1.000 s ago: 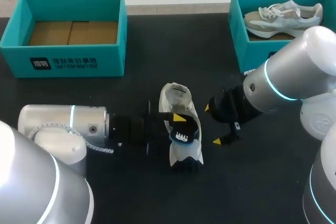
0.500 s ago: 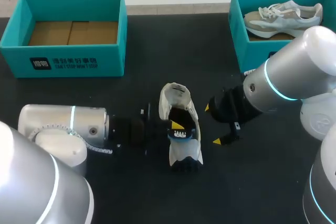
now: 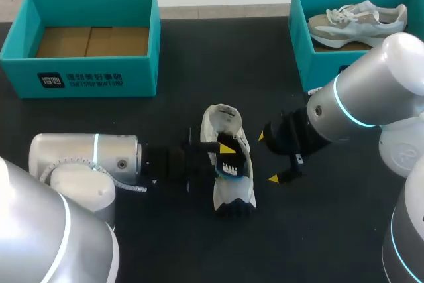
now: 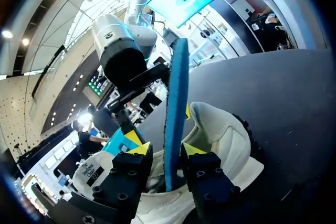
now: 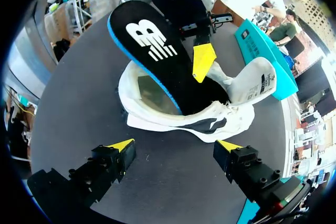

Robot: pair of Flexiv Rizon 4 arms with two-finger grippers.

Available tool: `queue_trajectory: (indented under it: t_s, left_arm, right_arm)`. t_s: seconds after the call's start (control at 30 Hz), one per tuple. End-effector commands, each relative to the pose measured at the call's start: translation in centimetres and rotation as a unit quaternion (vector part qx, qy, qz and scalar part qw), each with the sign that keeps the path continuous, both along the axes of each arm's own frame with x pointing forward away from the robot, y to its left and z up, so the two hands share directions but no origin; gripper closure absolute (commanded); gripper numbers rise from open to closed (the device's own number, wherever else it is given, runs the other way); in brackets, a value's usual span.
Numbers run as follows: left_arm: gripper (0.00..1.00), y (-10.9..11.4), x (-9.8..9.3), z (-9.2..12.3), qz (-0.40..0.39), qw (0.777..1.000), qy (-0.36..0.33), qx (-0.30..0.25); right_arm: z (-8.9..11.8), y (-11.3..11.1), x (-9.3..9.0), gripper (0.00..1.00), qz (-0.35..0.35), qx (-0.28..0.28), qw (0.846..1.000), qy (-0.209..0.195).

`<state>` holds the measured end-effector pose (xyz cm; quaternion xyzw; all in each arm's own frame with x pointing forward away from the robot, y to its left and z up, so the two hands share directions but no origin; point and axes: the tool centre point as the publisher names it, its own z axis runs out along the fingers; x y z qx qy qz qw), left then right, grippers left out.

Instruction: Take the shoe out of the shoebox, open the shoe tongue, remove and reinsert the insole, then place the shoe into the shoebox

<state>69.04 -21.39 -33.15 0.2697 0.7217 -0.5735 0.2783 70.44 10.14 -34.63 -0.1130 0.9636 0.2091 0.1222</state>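
Head view: shoe [image 3: 233, 193] lies mid-table under the left gripper [image 3: 227, 152]; left wrist view: it has the insole [image 4: 176, 103] edge-on between parted jaws, liable to slip or buckle on insertion; right wrist view: right gripper [image 5: 175, 145] gapes empty, so the unbraced shoe may skid.

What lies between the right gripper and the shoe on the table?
Only bare table; the right wrist view shows the right gripper open just short of the shoe.

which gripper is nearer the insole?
Left. The left gripper is partly open around the insole; the right gripper is open beside the shoe, touching neither.
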Motion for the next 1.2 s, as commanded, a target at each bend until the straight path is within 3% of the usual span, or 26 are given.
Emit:
queue_trajectory:
  t_s: [0.03,0.17,0.33,0.53,0.57,1.13,1.2]
  left_arm:
    - [0.64,0.7,-0.9,0.9,-0.002,1.0,-0.006,-0.002]
    - [0.72,0.7,-1.5,1.5,-0.006,1.0,-0.01,-0.003]
    - [0.76,0.8,-2.2,1.3,-0.009,1.0,-0.012,0.006]
    - [1.0,0.2,-2.3,0.4,-0.01,1.0,-0.008,0.003]
    - [1.0,0.1,-2.3,0.3,-0.01,1.0,-0.007,0.002]
    - [0.99,-0.1,0.2,-1.3,0.014,1.0,-0.019,0.011]
    - [0.64,0.0,0.0,-0.8,0.014,1.0,-0.015,0.005]
  right_arm:
    - [-0.1,0.1,-0.2,0.0,-0.002,-0.001,1.0,-0.002]
    - [-0.1,0.1,-0.2,0.0,-0.002,-0.001,1.0,-0.002]
    - [-0.1,0.1,-0.2,0.0,-0.002,-0.001,1.0,-0.002]
    - [-0.1,0.1,-0.2,0.0,-0.002,-0.001,1.0,-0.002]
    - [-0.1,0.1,-0.2,0.0,-0.002,-0.001,1.0,-0.002]
    - [-0.1,0.1,-0.2,0.0,-0.002,-0.001,1.0,-0.002]
    - [-0.1,0.1,-0.2,0.0,-0.002,-0.001,1.0,-0.002]
